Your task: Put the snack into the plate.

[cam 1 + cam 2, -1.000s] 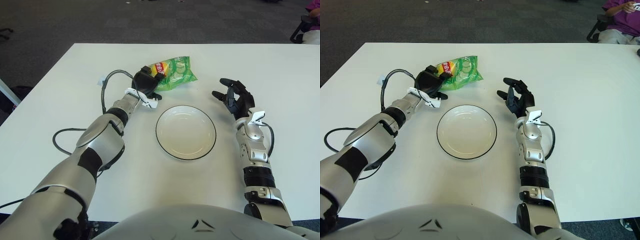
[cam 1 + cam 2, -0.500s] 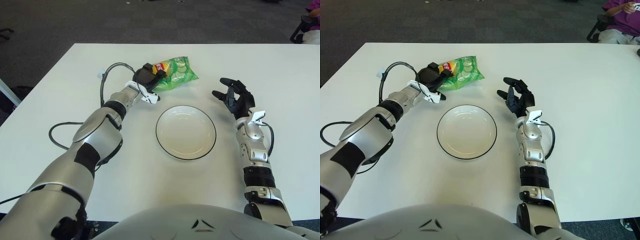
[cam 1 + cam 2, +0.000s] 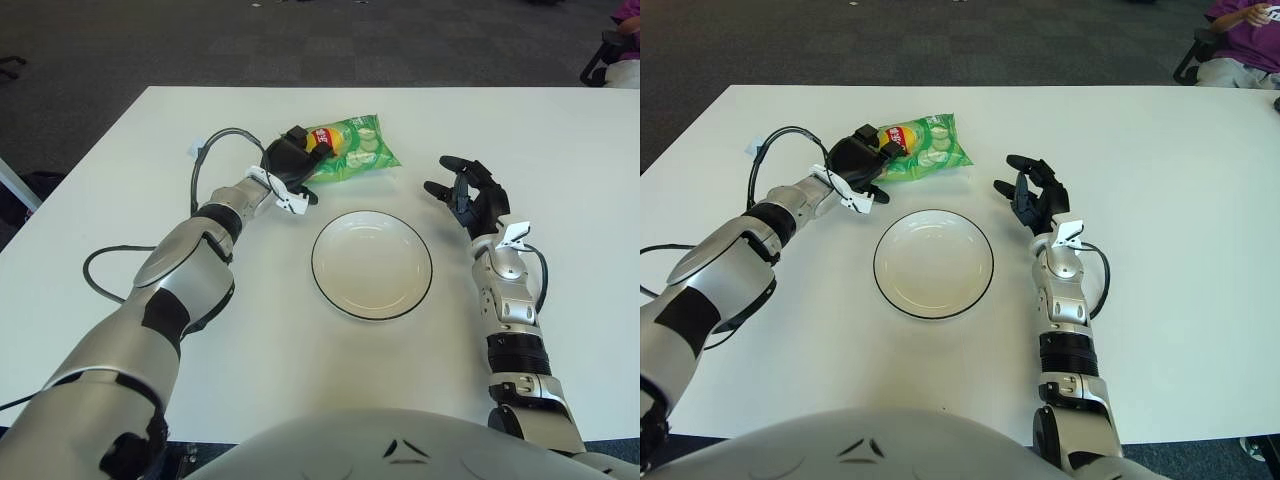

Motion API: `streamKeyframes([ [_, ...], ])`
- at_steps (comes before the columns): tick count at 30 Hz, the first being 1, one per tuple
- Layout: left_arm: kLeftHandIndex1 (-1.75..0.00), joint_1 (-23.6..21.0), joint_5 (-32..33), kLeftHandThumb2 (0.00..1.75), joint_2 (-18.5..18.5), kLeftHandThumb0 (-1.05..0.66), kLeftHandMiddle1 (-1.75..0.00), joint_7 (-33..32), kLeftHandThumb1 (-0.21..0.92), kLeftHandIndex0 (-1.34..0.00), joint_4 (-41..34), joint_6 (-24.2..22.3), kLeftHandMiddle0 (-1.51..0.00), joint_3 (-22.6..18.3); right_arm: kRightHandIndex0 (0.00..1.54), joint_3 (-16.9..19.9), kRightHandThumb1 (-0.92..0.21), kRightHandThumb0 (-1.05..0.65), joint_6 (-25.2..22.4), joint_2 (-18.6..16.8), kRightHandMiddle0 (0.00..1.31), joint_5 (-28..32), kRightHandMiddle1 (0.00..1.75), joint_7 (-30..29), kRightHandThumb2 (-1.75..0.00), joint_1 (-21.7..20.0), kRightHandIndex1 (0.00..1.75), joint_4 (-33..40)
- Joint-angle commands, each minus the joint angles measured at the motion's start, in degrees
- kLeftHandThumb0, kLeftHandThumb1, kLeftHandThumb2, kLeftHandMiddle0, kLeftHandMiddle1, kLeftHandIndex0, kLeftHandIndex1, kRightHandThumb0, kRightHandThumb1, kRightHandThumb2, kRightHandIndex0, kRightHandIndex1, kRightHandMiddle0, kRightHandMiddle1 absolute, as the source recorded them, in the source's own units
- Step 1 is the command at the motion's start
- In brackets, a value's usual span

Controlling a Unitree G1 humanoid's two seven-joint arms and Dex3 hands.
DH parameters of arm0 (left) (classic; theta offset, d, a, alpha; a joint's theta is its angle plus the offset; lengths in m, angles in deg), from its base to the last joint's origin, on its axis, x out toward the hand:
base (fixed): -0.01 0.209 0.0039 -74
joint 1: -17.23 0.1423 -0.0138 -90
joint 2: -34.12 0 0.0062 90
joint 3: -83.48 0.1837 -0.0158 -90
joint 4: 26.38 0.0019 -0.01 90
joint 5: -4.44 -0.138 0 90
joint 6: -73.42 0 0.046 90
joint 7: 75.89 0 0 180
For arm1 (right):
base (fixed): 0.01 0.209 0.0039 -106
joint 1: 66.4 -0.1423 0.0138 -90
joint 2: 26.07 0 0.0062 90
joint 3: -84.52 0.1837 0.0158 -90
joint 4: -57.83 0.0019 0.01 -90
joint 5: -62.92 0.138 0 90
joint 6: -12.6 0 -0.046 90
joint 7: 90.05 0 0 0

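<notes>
Snack (image 3: 352, 149) shifted right — left hand (image 3: 287, 160) gripping

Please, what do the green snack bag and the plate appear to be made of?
The snack bag, gripped at its near end by the left hand, looks like thin glossy plastic film: it crinkles and catches light. The plate looks like glazed ceramic, possibly melamine: smooth cream surface, dark rim line, soft sheen. The right hand shows open to the right of the plate.

One snack bag (image 3: 352, 149), one plate (image 3: 372, 264), two robot hands on one table (image 3: 560, 150).
</notes>
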Motion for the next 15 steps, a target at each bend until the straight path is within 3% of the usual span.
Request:
streamKeyframes([
  [1, -1.04, 2.5, -1.0, 0.0, 3.1, -0.35, -1.38, -1.1, 0.83, -0.34, -2.0, 5.1, -0.32, 0.9, 0.98, 0.2, -0.92, -0.38, -0.3, 0.2, 0.45, 0.4, 0.62, -0.1, -0.74, 0.3, 0.0, 0.9],
  [7, -1.07, 4.7, 0.4, 0.0, 9.3, -0.35, -1.37, 1.0, 0.83, -0.35, -10.1, 13.6, -0.32, -0.7, 0.98, 0.2, -0.92, -0.38, -0.4, 0.1, 0.45, 0.4, 0.62, -0.2, -0.74, 0.3, 0.0, 1.0],
  [15, -1.09, 7.5, 0.6, 0.0, 13.9, -0.34, -1.31, 2.7, 0.82, -0.35, -17.9, 17.2, -0.35, -2.7, 0.98, 0.2, -0.92, -0.38, -0.4, 0.2, 0.45, 0.4, 0.62, -0.2, -0.74, -0.1, 0.0, 0.6],
])
